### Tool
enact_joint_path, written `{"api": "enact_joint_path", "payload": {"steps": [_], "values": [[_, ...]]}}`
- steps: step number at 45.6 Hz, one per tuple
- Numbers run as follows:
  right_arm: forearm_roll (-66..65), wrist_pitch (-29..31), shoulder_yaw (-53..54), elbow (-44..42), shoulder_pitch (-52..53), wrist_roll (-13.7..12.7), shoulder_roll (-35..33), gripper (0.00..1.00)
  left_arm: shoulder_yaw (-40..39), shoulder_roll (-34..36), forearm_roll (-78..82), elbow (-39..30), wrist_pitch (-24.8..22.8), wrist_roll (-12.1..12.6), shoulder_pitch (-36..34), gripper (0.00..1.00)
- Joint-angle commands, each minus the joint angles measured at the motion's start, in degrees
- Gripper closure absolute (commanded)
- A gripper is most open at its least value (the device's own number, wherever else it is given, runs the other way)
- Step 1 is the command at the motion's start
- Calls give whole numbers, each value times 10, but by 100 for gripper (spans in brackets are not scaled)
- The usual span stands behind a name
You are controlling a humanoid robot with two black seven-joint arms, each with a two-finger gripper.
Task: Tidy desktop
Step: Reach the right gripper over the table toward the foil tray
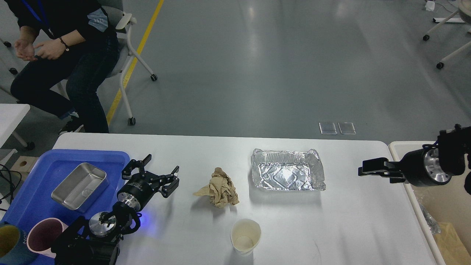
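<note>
The white desktop (346, 228) fills the lower part of the head view. On it lie a crumpled brown paper napkin (220, 187), an empty foil tray (287, 170) and an upright white paper cup (245, 236). My left gripper (162, 167) is open and empty, hovering just right of the blue tray (33, 184) and left of the napkin. My right gripper (363, 168) is over the desktop's right edge, seen side-on with its fingers pointing left toward the foil tray; it holds nothing.
The blue tray holds a steel box (80, 186), a pink cup (43, 235) and a dark blue cup (9, 241). A cream bin (412, 191) with rubbish stands off the right edge. A seated person (62, 55) is at the back left.
</note>
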Motion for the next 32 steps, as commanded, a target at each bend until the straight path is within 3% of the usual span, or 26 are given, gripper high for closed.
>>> {"api": "enact_joint_path", "payload": {"steps": [1, 32], "values": [[-26, 0, -19, -1, 9, -1, 32, 0, 0, 0, 0, 0, 0, -1, 0, 0], [-101, 0, -37, -200, 97, 1, 188, 0, 0, 4, 2, -1, 0, -1, 26, 0]]}}
